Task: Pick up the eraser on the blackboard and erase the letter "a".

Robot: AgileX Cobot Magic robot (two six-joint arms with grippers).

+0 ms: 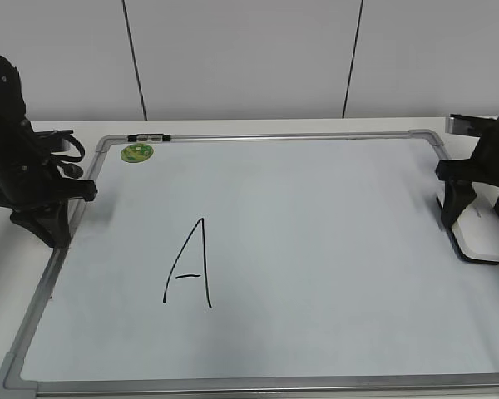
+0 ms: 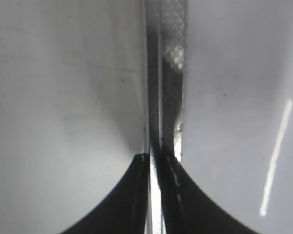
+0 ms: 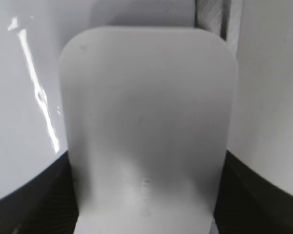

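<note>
The blackboard [image 1: 316, 208] is a white dry-erase board with a silver frame, lying flat. The only writing that shows on it is a large capital "A" [image 1: 190, 266]; the small letter "a" is not in view. The white eraser [image 1: 486, 237] lies at the board's right edge, dark underside down. My right gripper [image 1: 478, 218] straddles it, with its two fingers against the eraser's sides. In the right wrist view the eraser [image 3: 146, 97] fills the space between the jaws of that gripper [image 3: 146, 161]. My left gripper [image 1: 54, 229] is shut on the board's left frame [image 2: 171, 73], with the frame's edge between its tips [image 2: 154, 158].
A round green magnet [image 1: 136, 153] sits at the board's top left corner. A small black clip [image 1: 148, 135] is on the top frame. A white wall stands behind the table.
</note>
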